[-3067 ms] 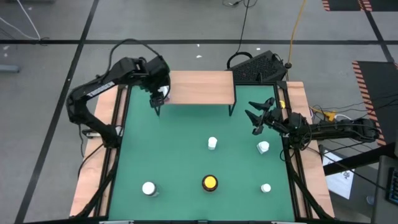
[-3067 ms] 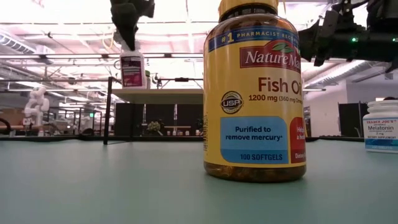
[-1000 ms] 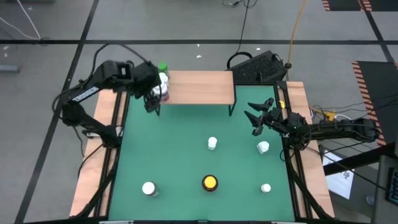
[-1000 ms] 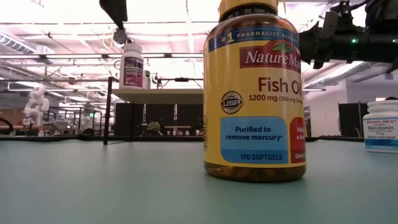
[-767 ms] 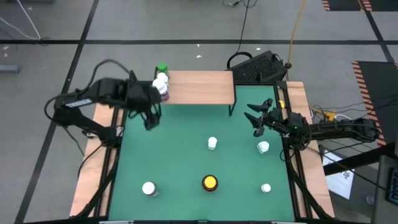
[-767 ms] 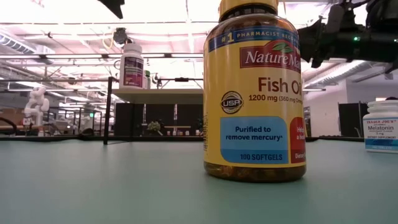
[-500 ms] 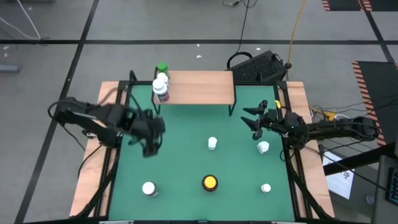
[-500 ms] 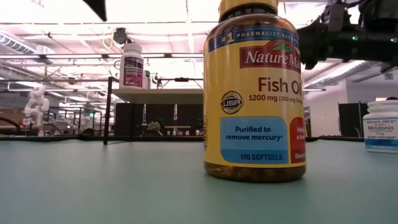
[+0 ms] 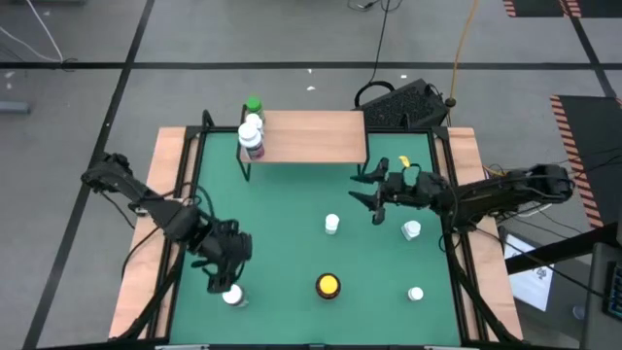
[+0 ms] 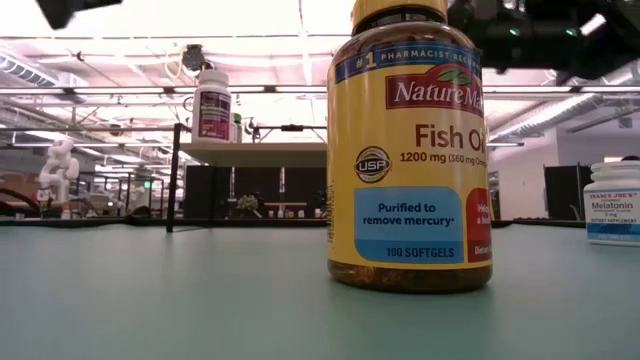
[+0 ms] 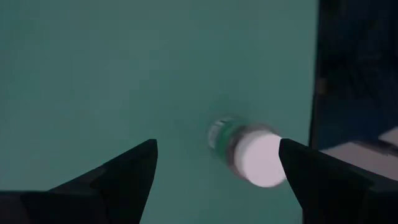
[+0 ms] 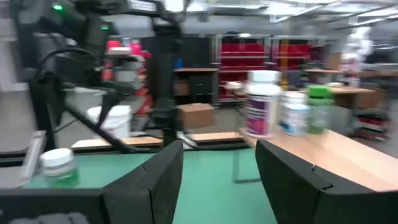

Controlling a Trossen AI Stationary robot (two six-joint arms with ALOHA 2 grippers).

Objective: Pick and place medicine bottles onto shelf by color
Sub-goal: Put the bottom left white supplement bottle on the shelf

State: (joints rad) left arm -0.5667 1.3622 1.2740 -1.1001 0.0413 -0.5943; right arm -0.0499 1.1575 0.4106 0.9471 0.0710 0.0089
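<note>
- Now the left claw point(image 9: 221, 277) hangs spread wide right above a white-capped bottle point(image 9: 231, 295) on the green table point(image 9: 282, 243).
- Right claw point(image 9: 367, 192), fingers apart and empty, sits just before the shelf point(image 9: 311, 136); three bottles point(image 9: 252, 128) stand at the shelf's far end from it.

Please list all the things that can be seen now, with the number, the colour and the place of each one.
Light-wood shelf on black legs: one, at the far edge of the table.
Bottles on the shelf: three at its left end, two white-capped and one green-capped.
White-capped bottles on the green table: four, one in the middle, two on the right side, one near the front left.
Amber bottle with yellow cap: one, at the front centre.
Green table surface: one, with light-wood side strips.
Left gripper: open, above the front-left white bottle.
Right gripper: open, empty, near the shelf's right legs.
</note>
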